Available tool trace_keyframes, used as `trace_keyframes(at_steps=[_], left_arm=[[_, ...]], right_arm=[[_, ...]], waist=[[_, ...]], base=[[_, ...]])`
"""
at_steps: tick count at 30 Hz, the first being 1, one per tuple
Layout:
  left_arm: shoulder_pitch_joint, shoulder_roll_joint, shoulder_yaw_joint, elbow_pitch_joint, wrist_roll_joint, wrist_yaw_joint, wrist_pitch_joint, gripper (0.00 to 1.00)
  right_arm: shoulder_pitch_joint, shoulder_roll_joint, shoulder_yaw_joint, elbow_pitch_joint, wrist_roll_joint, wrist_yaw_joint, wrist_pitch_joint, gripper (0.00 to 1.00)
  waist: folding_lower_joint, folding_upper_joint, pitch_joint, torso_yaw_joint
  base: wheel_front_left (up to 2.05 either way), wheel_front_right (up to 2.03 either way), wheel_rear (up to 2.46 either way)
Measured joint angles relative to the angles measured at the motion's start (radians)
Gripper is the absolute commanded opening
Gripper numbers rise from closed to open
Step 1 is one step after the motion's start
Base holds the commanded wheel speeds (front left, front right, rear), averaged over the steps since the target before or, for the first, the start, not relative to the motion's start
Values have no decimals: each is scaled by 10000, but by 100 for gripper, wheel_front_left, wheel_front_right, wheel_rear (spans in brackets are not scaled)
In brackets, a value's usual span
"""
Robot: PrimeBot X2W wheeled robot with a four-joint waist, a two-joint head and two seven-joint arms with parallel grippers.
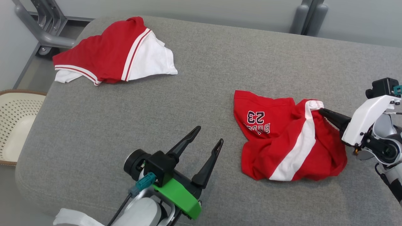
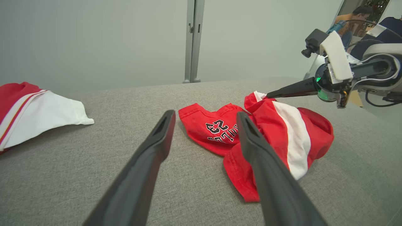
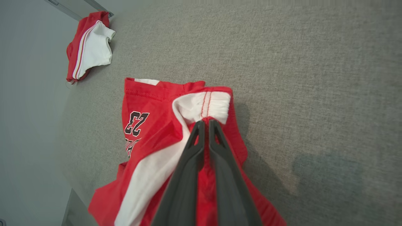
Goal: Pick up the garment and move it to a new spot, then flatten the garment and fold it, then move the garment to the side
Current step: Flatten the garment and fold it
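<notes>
A crumpled red garment [image 1: 282,141] with a white stripe and the number 23 lies at the right of the grey cushioned surface [image 1: 204,78]. My right gripper [image 1: 321,110] is shut on the garment's white waistband edge [image 3: 204,105], fingers pinched together in the right wrist view [image 3: 204,123]. The same garment [image 2: 270,138] lies ahead of my left gripper [image 2: 204,117], whose fingers stand wide apart with nothing between them. In the head view that left gripper [image 1: 209,134] hovers open over bare surface, left of the garment.
A second red and white garment [image 1: 113,53] lies at the back left of the surface. A woven basket [image 1: 15,122] stands on the floor at the left. Grey metal frame legs [image 1: 44,28] rise behind. A person [image 2: 355,18] sits far off.
</notes>
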Motion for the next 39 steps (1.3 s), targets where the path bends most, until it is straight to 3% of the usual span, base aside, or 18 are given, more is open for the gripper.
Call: trace_keyframes(at_steps=[11,22,26,32,39], left_arm=[[678,-127,25,403,-249,-253,0,100],[999,-391,-585,1317,-1200,-709,165,100],[1017,-579,-915,1432,-2054,-821,596,100],[424,-629,-1707,1896,-1779,-913,1116,100],[-671,-679,-1402,3173,-1450,-840,1290,100]], right_arm=[[-867,-326,96,-1197,-2,0,-1369,0],[-740,-648,-366,-1179,176,0,-2353,0],[-169,-545,-291,-989,343,0,-2514,0],[-2,-290,-222,-846,545,0,-2746,0],[-157,297,353,-876,621,0,-2844,0]], waist=[[0,0,-104,-464],[0,0,-311,-1219],[0,0,-317,-1564],[0,0,-215,-2023],[0,0,6,-2767]], base=[[0,0,0],[0,0,0],[0,0,0],[0,0,0],[0,0,0]])
